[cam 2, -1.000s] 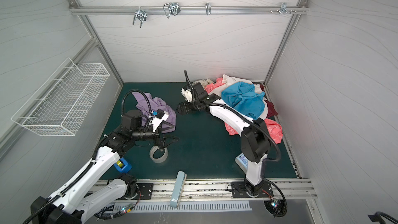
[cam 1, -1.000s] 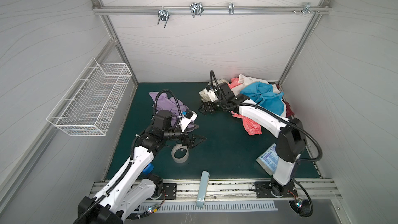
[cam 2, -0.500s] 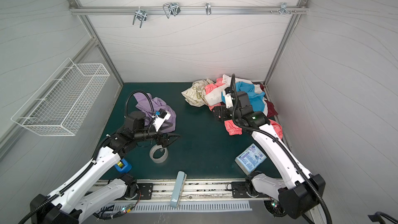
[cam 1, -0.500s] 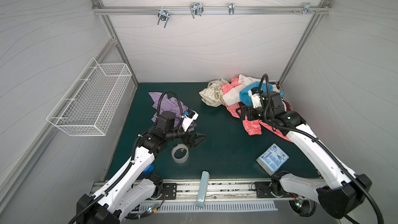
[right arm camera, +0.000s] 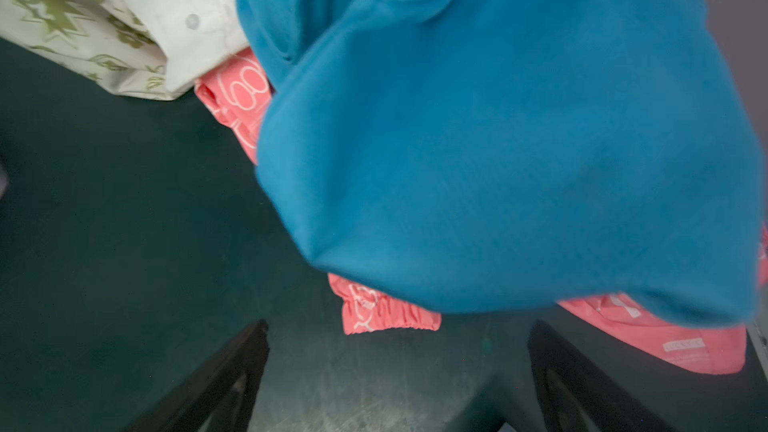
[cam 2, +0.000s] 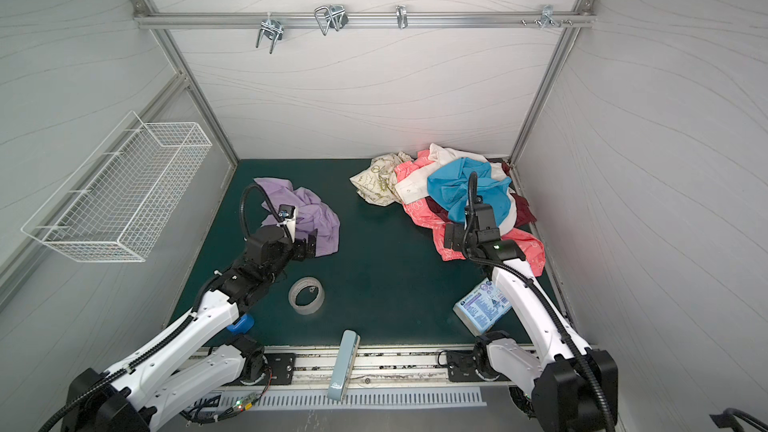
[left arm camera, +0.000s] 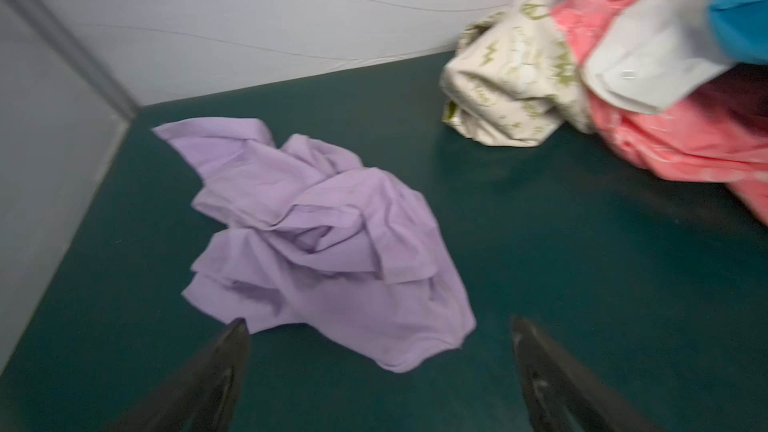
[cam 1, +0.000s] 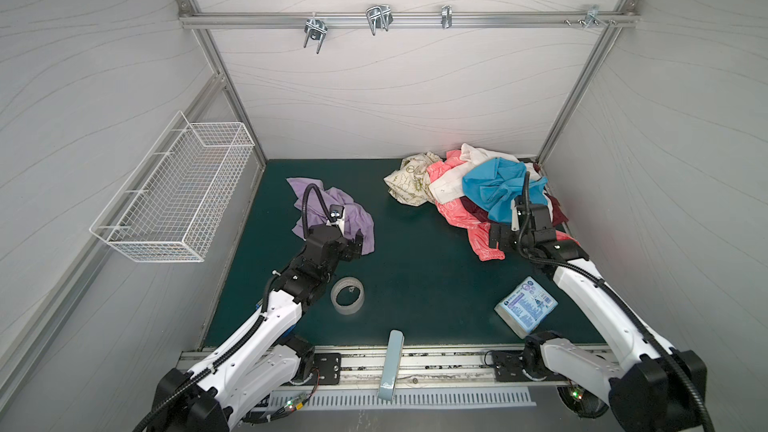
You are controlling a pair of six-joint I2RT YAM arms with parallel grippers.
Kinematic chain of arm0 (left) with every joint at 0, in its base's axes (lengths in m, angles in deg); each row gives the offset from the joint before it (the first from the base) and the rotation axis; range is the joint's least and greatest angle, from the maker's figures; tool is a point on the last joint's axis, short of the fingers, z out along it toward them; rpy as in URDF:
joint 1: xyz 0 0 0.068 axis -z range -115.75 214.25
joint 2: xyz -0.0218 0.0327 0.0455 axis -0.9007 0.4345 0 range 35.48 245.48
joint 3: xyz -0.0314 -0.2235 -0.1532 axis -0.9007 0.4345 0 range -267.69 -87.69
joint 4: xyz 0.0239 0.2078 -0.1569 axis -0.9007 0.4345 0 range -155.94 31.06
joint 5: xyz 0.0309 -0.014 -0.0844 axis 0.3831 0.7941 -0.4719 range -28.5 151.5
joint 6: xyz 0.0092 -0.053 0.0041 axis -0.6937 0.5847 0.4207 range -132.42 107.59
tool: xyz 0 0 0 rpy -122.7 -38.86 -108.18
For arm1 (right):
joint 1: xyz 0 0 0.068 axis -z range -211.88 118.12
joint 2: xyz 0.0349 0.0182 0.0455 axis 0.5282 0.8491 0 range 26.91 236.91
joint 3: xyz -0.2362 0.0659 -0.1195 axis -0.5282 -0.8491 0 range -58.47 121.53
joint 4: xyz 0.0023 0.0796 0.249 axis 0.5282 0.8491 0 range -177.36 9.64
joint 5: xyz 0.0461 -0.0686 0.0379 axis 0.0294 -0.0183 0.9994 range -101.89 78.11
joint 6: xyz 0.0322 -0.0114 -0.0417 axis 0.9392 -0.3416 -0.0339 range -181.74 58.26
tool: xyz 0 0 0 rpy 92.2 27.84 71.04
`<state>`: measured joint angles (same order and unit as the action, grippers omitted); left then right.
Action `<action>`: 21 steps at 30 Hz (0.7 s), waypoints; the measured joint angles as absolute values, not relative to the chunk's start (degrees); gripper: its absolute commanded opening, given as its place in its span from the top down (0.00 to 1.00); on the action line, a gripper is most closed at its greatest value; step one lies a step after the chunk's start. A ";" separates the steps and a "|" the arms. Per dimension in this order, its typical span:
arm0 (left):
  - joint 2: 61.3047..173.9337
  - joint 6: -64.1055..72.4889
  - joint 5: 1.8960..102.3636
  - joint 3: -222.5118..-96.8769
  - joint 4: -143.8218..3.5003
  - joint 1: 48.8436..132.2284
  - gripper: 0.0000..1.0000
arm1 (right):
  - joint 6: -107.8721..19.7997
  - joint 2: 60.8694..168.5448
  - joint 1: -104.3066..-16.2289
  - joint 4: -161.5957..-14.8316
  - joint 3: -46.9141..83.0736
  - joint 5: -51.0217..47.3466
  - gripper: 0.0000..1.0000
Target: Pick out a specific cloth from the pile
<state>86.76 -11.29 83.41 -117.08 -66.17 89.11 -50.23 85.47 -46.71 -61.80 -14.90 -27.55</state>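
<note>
R end effector [right arm camera: 398, 326] back; tape [cam 1: 348, 295] top-views only

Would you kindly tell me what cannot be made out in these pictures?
Maroon garment: mostly buried under the blue garment in both top views.
Blue object: the left arm covers most of it, so it is unidentifiable.
Packet: the print is too small to read in a top view.
Pile: in the right wrist view the blue garment blocks most of it.
</note>
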 measured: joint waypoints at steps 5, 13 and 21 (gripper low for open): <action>87.83 -11.86 91.67 -106.87 -80.31 83.69 0.01 | -52.98 81.97 -46.34 -72.97 -22.25 -32.91 0.01; 101.47 -12.25 95.76 -103.84 -98.56 79.21 0.01 | -57.73 89.10 -46.08 -93.80 -29.96 -35.24 0.01; 108.51 -12.93 94.06 -98.46 -113.64 76.98 0.01 | -58.36 99.81 -45.93 -111.64 -35.12 -37.01 0.01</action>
<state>108.51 -12.93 94.06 -98.46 -113.64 76.98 -58.36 99.81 -45.93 -111.64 -35.12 -37.01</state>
